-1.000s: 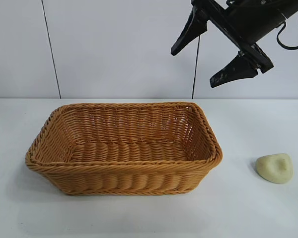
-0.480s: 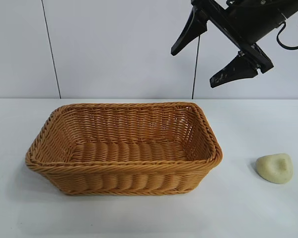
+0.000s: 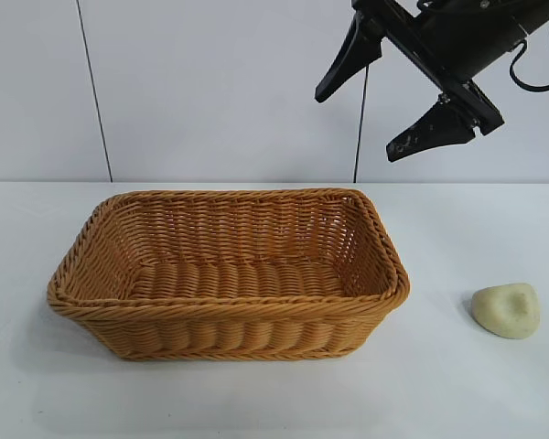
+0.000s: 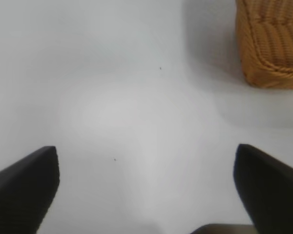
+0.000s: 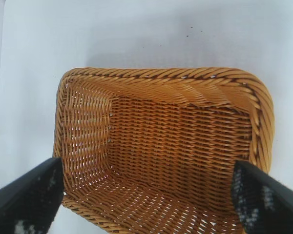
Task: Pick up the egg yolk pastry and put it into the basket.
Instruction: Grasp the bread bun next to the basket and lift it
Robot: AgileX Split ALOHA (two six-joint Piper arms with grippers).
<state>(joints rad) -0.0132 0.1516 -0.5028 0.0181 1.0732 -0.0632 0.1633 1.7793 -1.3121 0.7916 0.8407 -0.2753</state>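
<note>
The table (image 3: 494, 402) carries the basket (image 3: 229, 274) at centre, empty. The right gripper (image 3: 398, 114) hangs at 1 o'clock above it, jaws spread, holding nothing. The left gripper (image 4: 146, 187), jaws also apart and empty, looks onto bare table beside a basket corner. The egg yolk pastry (image 3: 506, 310) lies at 3 o'clock, well apart. Risk: its rounded, smooth form may squirt from closing jaws.

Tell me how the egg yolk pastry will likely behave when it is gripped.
The egg yolk pastry looks soft: its matte surface carries a shallow dent, so it may deform under pressure. Its lumpy, flattish base suggests that it will not roll. It is probably light, being small beside the basket.
</note>
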